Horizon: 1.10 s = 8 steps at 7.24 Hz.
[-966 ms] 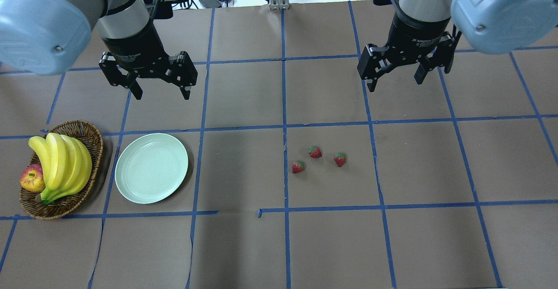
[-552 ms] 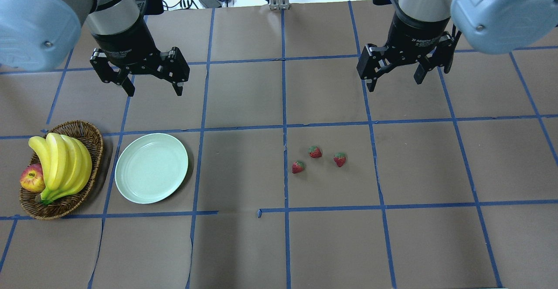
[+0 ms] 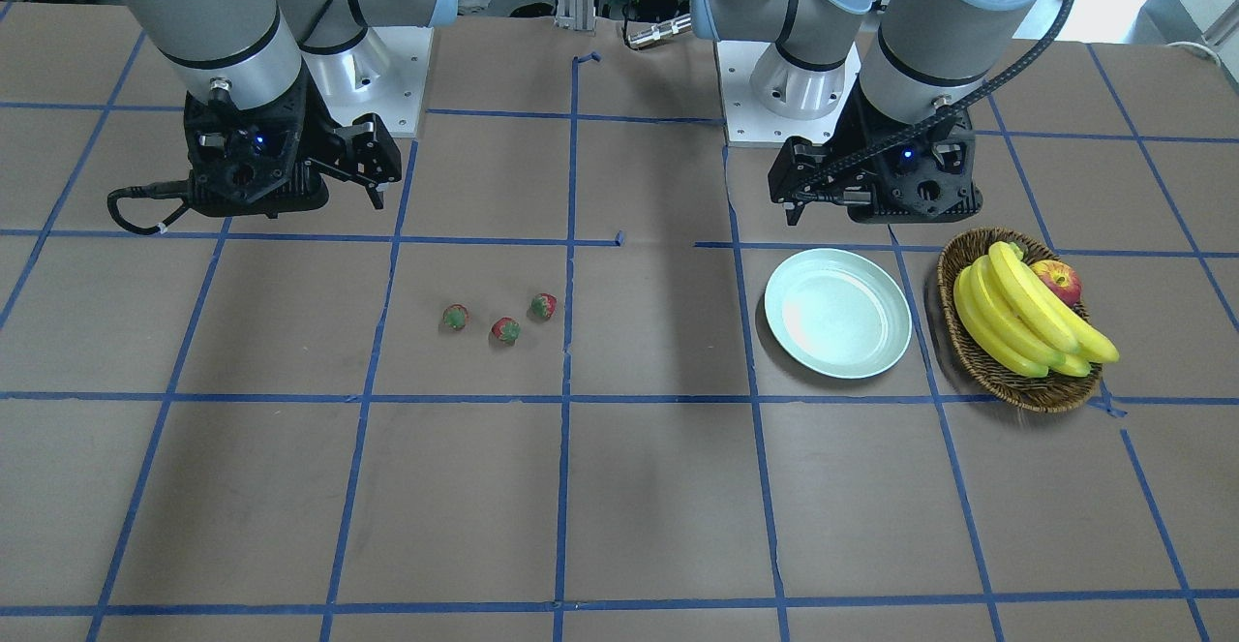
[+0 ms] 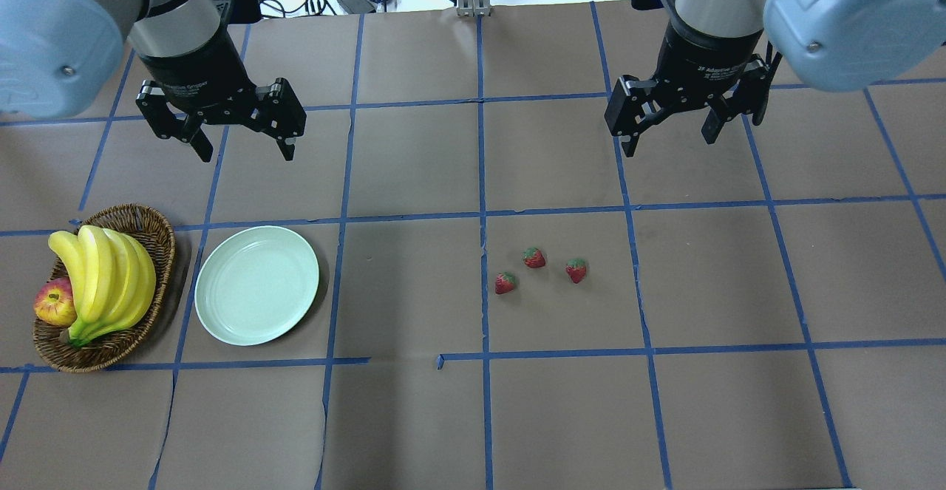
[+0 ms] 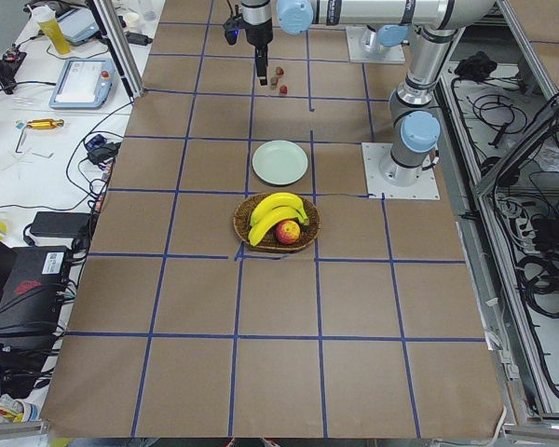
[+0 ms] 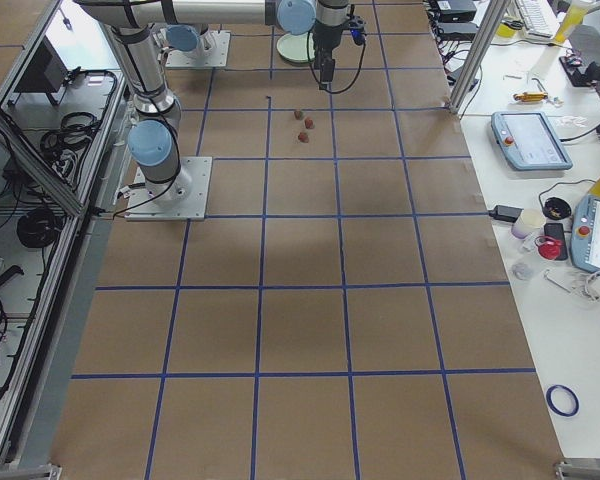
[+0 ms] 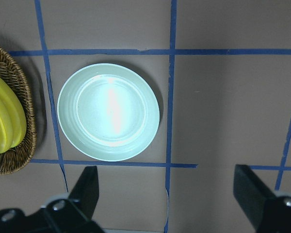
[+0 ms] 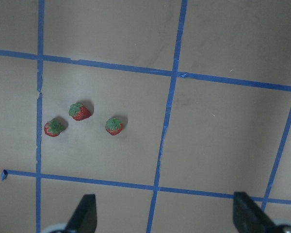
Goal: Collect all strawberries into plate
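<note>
Three small red strawberries (image 4: 505,283) (image 4: 533,257) (image 4: 576,270) lie close together on the brown table, right of centre. In the right wrist view the strawberries (image 8: 80,111) sit at the left. The empty mint-green plate (image 4: 256,285) rests on the left, and fills the middle of the left wrist view as plate (image 7: 109,111). My left gripper (image 4: 244,151) hangs open above the table behind the plate. My right gripper (image 4: 671,141) hangs open behind and to the right of the berries. Neither holds anything.
A brown wicker basket (image 4: 157,228) with bananas (image 4: 103,283) and a red-yellow apple (image 4: 53,304) stands just left of the plate. Blue tape lines grid the table. Cables and devices lie beyond the far edge.
My left arm has moved left and toward the far edge, its gripper still open. The right arm, the strawberries and the plate have not moved.
</note>
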{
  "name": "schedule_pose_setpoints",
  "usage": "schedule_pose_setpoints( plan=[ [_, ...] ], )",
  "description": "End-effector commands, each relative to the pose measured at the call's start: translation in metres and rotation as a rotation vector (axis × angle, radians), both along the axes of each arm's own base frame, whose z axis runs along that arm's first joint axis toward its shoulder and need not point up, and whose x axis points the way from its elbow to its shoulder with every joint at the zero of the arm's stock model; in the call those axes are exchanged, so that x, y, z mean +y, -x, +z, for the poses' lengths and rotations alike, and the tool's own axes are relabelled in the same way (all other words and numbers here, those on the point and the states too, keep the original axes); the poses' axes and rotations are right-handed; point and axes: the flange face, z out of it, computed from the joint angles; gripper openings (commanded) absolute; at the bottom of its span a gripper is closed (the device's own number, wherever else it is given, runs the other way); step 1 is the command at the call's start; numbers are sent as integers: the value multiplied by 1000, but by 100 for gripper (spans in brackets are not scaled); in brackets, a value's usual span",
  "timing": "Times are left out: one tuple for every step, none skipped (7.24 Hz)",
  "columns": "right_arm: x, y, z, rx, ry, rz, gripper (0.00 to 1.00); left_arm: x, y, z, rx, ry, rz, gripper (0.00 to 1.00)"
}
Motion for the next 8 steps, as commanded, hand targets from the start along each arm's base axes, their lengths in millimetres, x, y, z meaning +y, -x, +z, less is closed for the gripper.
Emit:
schedule_pose_setpoints(
  plan=[
    [-1, -1, -6, -3, -12, 10, 100, -1, 0, -3, 0, 4, 0, 100],
    [-2, -3, -9, -11, -12, 16, 100, -2, 0, -6, 0, 4, 0, 100],
    [-1, -6, -11, -14, -15, 23, 100, -2, 0, -4, 0, 9, 0, 100],
    [-3, -12, -22, -12, -34, 32, 100, -2, 0, -6, 0, 6, 0, 100],
    [-9, -16, -35, -11, -57, 33, 100, -2, 0, -7, 0, 2, 0, 100],
    [-15, -21, -50, -10, -86, 38, 100, -2, 0, -7, 0, 4, 0, 100],
    [-22, -23, -67, -10, -114, 39, 100, -3, 0, -9, 0, 1, 0, 100],
    [-29, -28, -87, -49, -120, 31, 100, -3, 0, -7, 0, 7, 0, 100]
  ],
)
